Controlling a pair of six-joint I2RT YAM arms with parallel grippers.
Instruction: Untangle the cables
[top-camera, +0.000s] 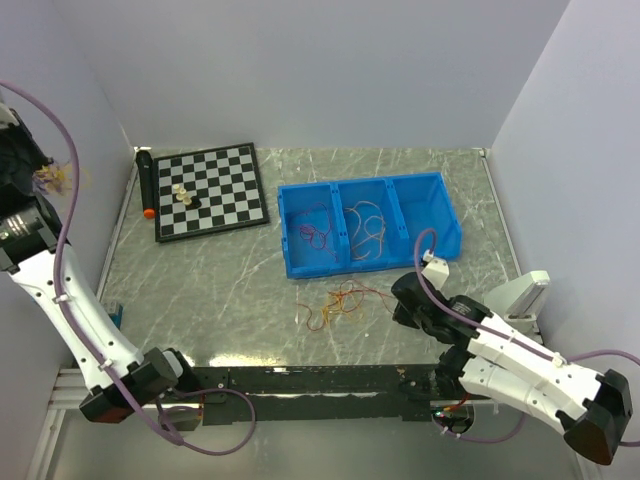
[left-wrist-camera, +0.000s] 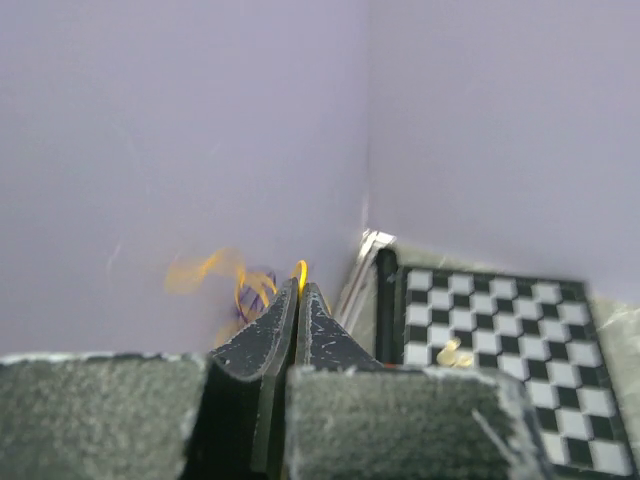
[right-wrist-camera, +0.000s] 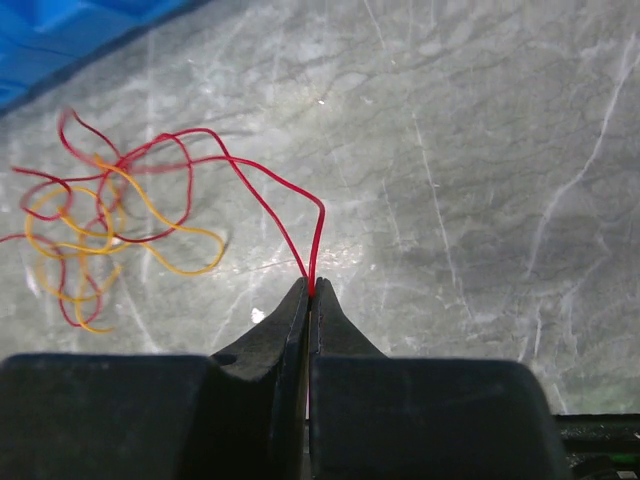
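A tangle of red and yellow-orange cables (top-camera: 338, 301) lies on the table in front of the blue tray (top-camera: 440, 247). My right gripper (right-wrist-camera: 311, 289) is low beside it, shut on a loop of one red cable (right-wrist-camera: 268, 192) that runs back into the tangle (right-wrist-camera: 95, 222). In the top view this gripper (top-camera: 398, 299) sits just right of the pile. My left gripper (left-wrist-camera: 300, 286) is raised high by the left wall, shut on a yellow-orange cable (left-wrist-camera: 300, 268); blurred yellow and purple strands (left-wrist-camera: 245, 290) dangle from it (top-camera: 60, 178). More cables lie in the tray's left (top-camera: 318, 236) and middle (top-camera: 366, 230) compartments.
A chessboard (top-camera: 225, 205) with a few small pieces (top-camera: 182, 194) lies at the back left, with a black marker (top-camera: 146, 182) along its left edge. The tray's right compartment (top-camera: 425, 205) holds nothing. Lilac walls close in the table on three sides.
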